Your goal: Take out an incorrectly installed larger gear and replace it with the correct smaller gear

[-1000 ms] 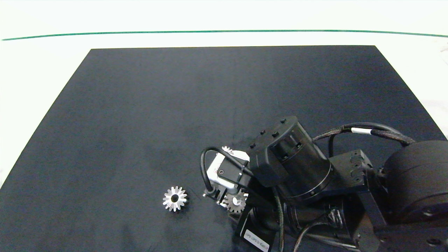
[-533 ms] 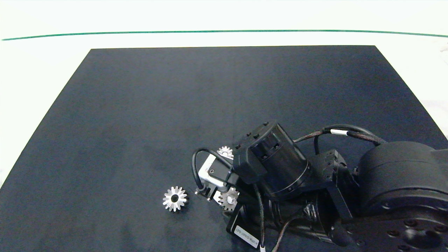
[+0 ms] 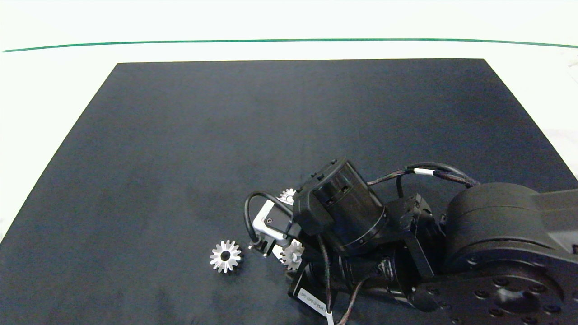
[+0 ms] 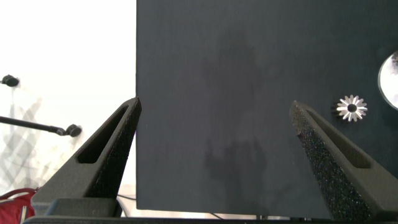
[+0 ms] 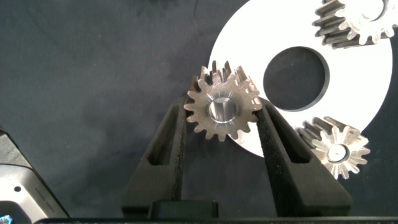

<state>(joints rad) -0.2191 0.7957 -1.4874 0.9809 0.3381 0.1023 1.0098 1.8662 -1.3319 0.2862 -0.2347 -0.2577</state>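
The larger gear (image 3: pixel 225 256), star-like with long pointed teeth and a round hole, lies flat on the black mat (image 3: pixel 226 135), left of the right arm. It also shows small in the left wrist view, the larger gear (image 4: pixel 351 108). My right gripper (image 5: pixel 222 112) is shut on the smaller gear (image 5: pixel 222 110), a blunt-toothed silvery gear with its teeth against both pads. This gear overlaps the rim of a white disc (image 5: pixel 249 50). In the head view the smaller gear (image 3: pixel 292 255) peeks out under the right wrist. My left gripper (image 4: pixel 215 104) is open above the mat's edge and holds nothing.
Two more gears sit on the white disc: a blunt-toothed one (image 5: pixel 357 22) and one with longer pointed teeth (image 5: pixel 339 149). The disc has a round centre hole (image 5: pixel 295 70). Another gear (image 3: pixel 287 195) shows behind the right wrist. White table surrounds the mat.
The right arm has swung left and lower over the disc, and the blunt-toothed gear under its wrist has shifted slightly left with it. The star-like gear on the mat has stayed put.
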